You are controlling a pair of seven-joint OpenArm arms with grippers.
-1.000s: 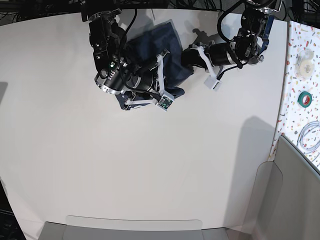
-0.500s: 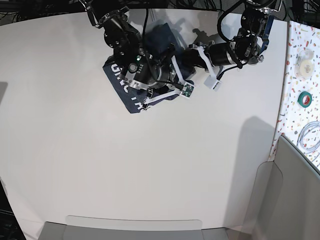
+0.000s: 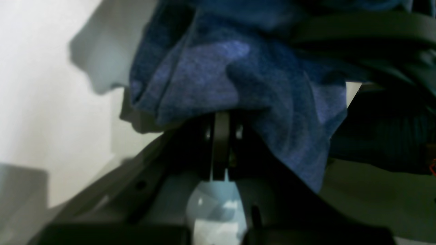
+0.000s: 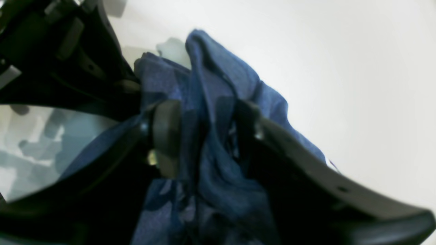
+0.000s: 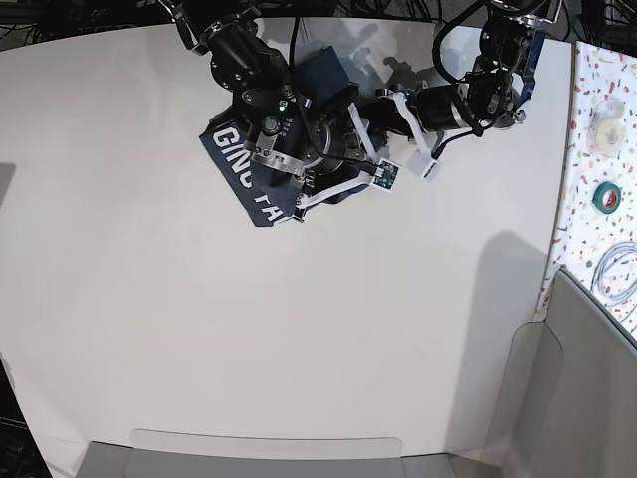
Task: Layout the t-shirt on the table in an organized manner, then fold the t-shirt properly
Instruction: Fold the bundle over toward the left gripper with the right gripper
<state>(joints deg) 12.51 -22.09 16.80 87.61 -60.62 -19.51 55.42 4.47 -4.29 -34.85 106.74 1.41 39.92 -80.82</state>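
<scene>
Up near the far edge of the white worktop (image 5: 199,329), the t-shirt (image 5: 244,179) lies bunched, white lettering showing on the part spread flat. Both arms crowd over it. The left gripper (image 3: 220,117) is clamped tight, cloth draped over its tips; whether any is pinched I cannot tell. The right gripper (image 4: 204,132) has its jaws parted, with folds of the shirt hanging loose between its pads (image 4: 165,136).
</scene>
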